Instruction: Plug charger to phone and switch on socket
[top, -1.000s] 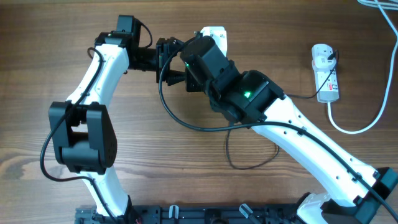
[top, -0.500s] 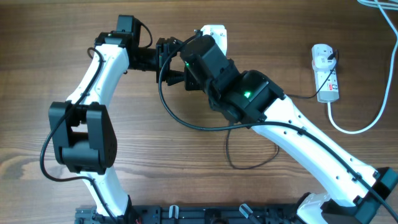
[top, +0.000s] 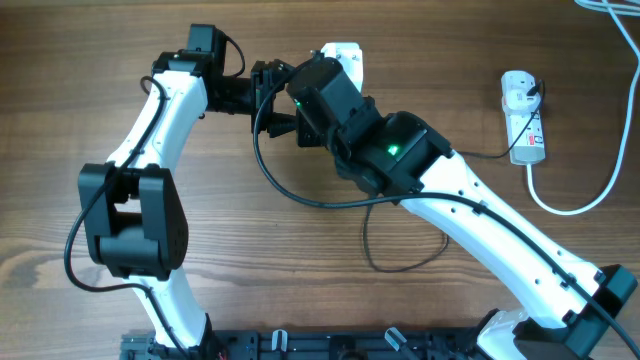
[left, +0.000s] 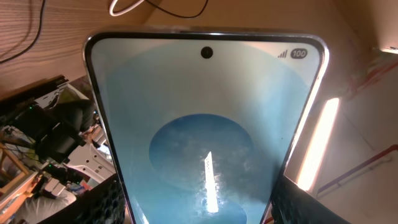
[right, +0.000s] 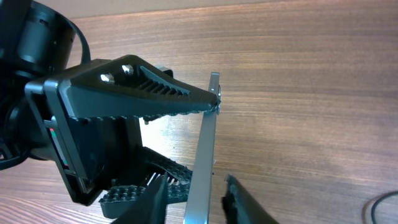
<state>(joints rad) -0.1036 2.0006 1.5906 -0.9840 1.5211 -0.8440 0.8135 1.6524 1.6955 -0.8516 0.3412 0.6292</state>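
Observation:
My left gripper (left: 199, 208) is shut on the phone (left: 205, 124), one jaw on each long side of its lit cyan screen. In the right wrist view the phone (right: 204, 137) shows edge-on as a thin silver strip. My right gripper (right: 198, 199) is open and straddles that edge, with a gap on its right side. In the overhead view both grippers, left (top: 268, 100) and right (top: 300, 108), meet at the back centre and hide the phone. The charger cable (top: 375, 262) loops on the table; its plug end is hidden. The socket (top: 526, 128) lies at the far right.
A white adapter (top: 517, 88) sits plugged into the socket's far end. The socket's white lead (top: 590, 190) curves off to the right edge. A white part of my right wrist is partly hidden. Another black wire (top: 290, 190) curves on the table below the grippers.

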